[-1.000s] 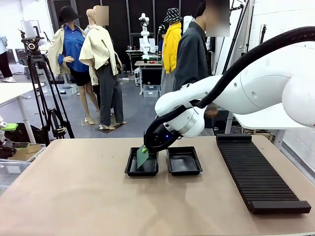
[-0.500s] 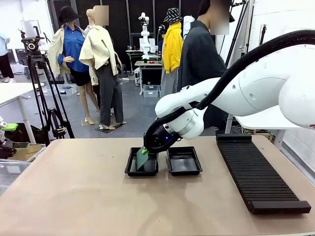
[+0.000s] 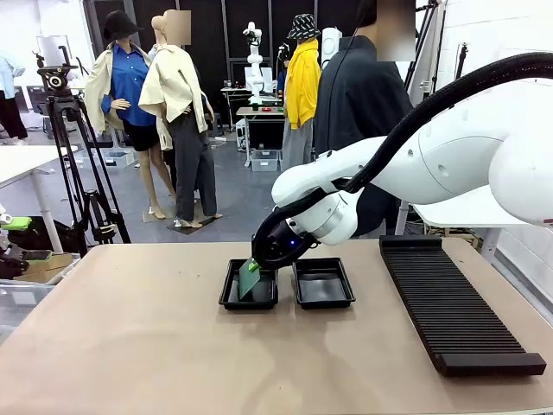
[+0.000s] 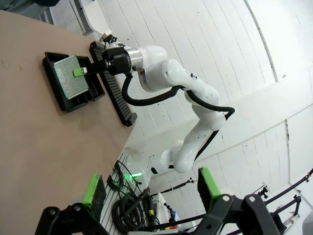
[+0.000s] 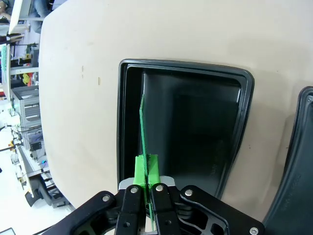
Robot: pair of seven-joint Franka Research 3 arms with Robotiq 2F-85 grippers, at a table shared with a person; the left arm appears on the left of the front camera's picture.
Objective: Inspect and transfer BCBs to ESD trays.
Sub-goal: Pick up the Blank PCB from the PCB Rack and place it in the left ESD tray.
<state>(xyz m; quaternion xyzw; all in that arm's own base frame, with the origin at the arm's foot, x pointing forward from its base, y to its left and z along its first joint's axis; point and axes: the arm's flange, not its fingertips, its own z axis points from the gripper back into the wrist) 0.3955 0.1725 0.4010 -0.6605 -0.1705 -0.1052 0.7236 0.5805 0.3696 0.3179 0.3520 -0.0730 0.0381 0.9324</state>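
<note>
**One BCB held on edge inside the left-hand ESD tray**

Two ESD trays sit side by side at the middle of the surface [image 3: 130,346], long sides almost touching. The right arm [image 3: 406,164] reaches across from the picture's right and ends over the left ESD tray [image 3: 246,306]. The right ESD tray [image 3: 346,296] just beside it holds nothing.

The right gripper [image 3: 255,264] is clamped on the upper edge of a green BCB [image 3: 250,278]. In its own wrist view the two fingers are pressed together on the thin board, which shows edge-on. The board runs down into the tray close to one long wall and parallel to it. From the front the BCB leans at a slant, its lower part below the rim of the tray. Whether its bottom edge touches the tray floor cannot be told.

The left gripper [image 4: 150,190] is held high and off to the side, well apart from the trays. Its green pads [image 4: 93,195] stand wide apart with nothing between them. Its camera shows the board's broad face, covered in a fine dot grid, over the tray.

A long black ribbed rack [image 3: 449,311] lies along the robot's right side of the surface, apart from the trays. A person [image 3: 359,95] in a dark jacket stands at the far edge, behind the right arm.
</note>
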